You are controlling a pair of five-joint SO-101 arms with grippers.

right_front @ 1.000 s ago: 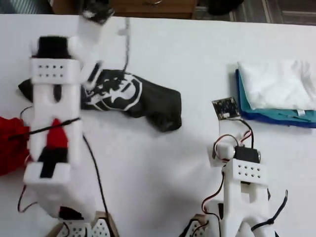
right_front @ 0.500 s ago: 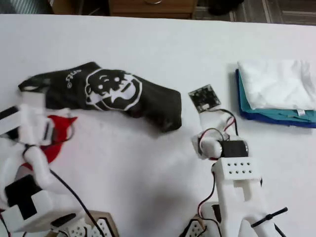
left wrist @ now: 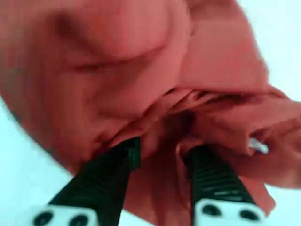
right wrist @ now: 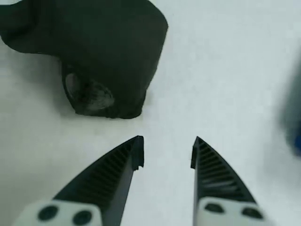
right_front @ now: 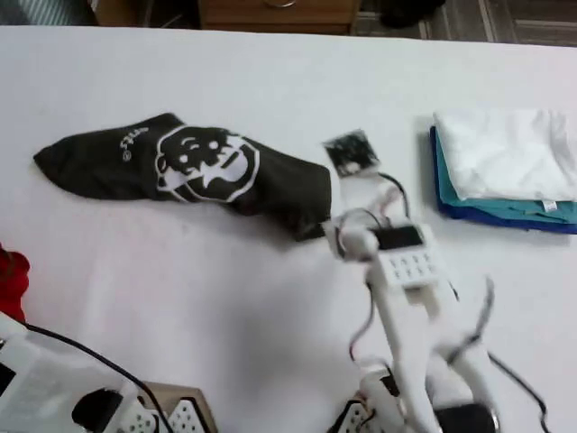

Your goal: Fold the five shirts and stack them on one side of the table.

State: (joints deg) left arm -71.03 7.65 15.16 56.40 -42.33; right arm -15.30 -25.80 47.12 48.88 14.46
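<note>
High view showed the black shirt (right_front: pixel 194 171) lying crumpled and unfolded across the upper left and centre of the white table (right_front: pixel 270 72), while a folded stack (right_front: pixel 505 171) sat at the right edge: a white shirt on top, teal and blue layers under it. The red shirt (right_front: pixel 11 280) showed at the far left edge. In the right wrist view the right gripper (right wrist: pixel 167 141) hung with its jaws spread over bare table, just beside the black shirt's rounded end and not touching it. In the left wrist view the left gripper (left wrist: pixel 160 150) appeared to pinch a bunched fold of the red shirt, creases gathering toward its jaws. With three shirts seemingly stacked, the work was probably on the last two; the next move likely called for the right claw to come down on the black shirt's near edge and pull it flat before folding. The black shirt carried a white cartoon-like graphic and a short line of white lettering, too small to read; a small pale tab on the stack was likewise illegible
</note>
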